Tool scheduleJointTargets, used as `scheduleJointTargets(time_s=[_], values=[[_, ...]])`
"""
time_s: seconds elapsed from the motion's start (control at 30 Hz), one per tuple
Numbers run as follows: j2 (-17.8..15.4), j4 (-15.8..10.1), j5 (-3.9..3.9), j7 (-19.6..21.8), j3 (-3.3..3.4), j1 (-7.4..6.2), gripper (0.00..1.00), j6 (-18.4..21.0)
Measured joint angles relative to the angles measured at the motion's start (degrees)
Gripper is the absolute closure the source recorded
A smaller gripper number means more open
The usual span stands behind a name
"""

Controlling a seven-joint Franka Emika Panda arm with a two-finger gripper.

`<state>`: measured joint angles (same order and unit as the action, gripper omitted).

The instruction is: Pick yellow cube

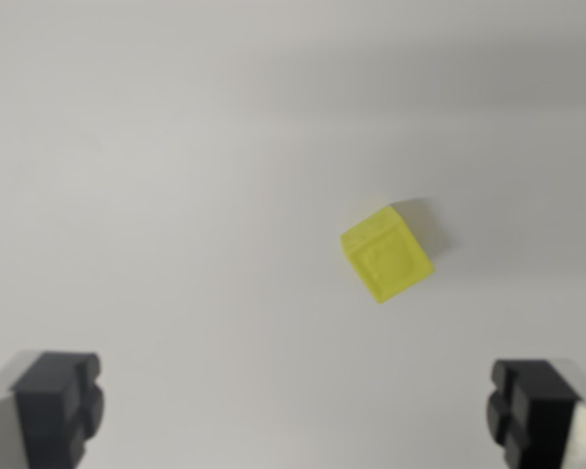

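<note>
Spread wide, the pincer (298, 410) shows only its two dark fingertips (59, 405) at the bottom of the wrist view, one in the lower left corner and the other in the lower right corner, with a broad stretch of bare surface between them. Nothing is held between the tips. Each tip is a blocky black pad mounted on a paler grey finger body that runs off the picture's lower edge.

Beyond the tips lies the yellow cube (387, 252), resting on the plain white bench (176, 195). It sits a little to the wrist view's right of the midline between the two fingertips and well apart from both, farther up the picture than either. The cube is turned at an angle to the picture's edges, so one corner points down toward the pincer. Its top face shows a faint moulded square outline, and a soft shadow falls on the bench along its upper right side.

No edge or corner of the bench can be seen, so the cube's place relative to them cannot be told.
</note>
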<state>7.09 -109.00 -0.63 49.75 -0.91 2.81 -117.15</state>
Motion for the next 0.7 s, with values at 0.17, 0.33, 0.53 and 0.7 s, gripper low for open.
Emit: scheduleJointTargets(time_s=[0.17, 0.33, 0.53, 0.7], values=[[0.0, 0.0, 0.0, -0.1, 0.0, 0.02, 0.0, 0.0], [-0.1, -1.3, 0.0, -1.7, 0.0, 0.29, 0.0, -1.1], [0.0, -3.3, 0.02, -3.8, 0.01, 0.66, 0.0, -3.2], [0.2, -4.9, 0.03, -5.6, 0.01, 0.97, 0.0, -5.0]])
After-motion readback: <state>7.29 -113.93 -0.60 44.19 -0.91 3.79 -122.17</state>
